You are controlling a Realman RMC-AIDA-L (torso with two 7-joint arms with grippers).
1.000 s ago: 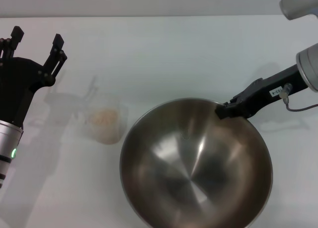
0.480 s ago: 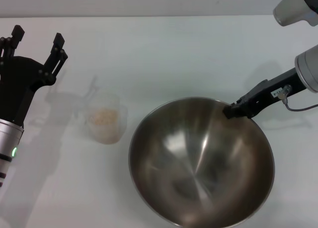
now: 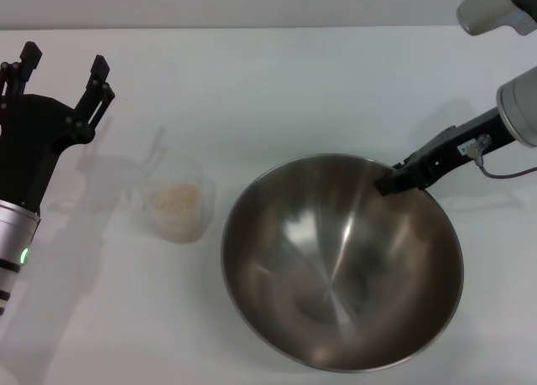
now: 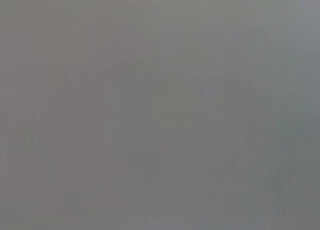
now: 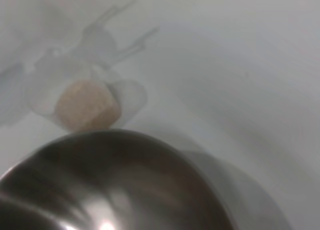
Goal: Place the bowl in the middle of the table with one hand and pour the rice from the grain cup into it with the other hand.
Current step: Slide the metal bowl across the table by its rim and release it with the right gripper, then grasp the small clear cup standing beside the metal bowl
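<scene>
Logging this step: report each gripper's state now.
Left gripper: open, empty, raised beside the grain cup.
Right gripper: just opening at the bowl rim.

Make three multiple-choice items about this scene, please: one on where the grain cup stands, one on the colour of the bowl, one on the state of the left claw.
1. Where is the grain cup?
A. inside the bowl
B. on the table between the left claw and the bowl
C. held in the right claw

2. What colour is the bowl?
A. shiny steel grey
B. red
C. clear

3. What is the left claw doing?
A. gripping the cup
B. gripping the bowl's rim
C. open, holding nothing

Key: 1 B, the cup stands on the table, apart from the bowl, with rice in it. 2 A, the inside is brushed metal. 3 C, its prongs are spread above the table, while the right claw is at the bowl's rim.
</scene>
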